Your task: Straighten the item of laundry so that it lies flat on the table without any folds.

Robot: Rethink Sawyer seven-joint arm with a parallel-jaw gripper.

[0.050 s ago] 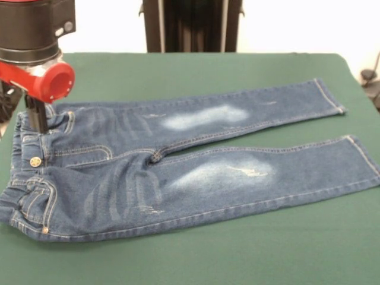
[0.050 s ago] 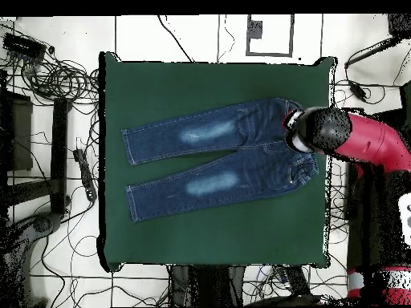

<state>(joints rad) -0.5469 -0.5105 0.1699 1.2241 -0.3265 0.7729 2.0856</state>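
Jeans [image 1: 178,172] lie spread across the green tabletop [image 1: 196,255], waistband at frame left, legs extending right. Gripper [image 1: 35,116] stands at the waistband's upper-left corner; fingers are closed.

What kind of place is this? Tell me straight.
Likely a robotics lab, not a home. A red arm works over a green table holding only jeans, and loose cables sprawl across the tiled floor around it.
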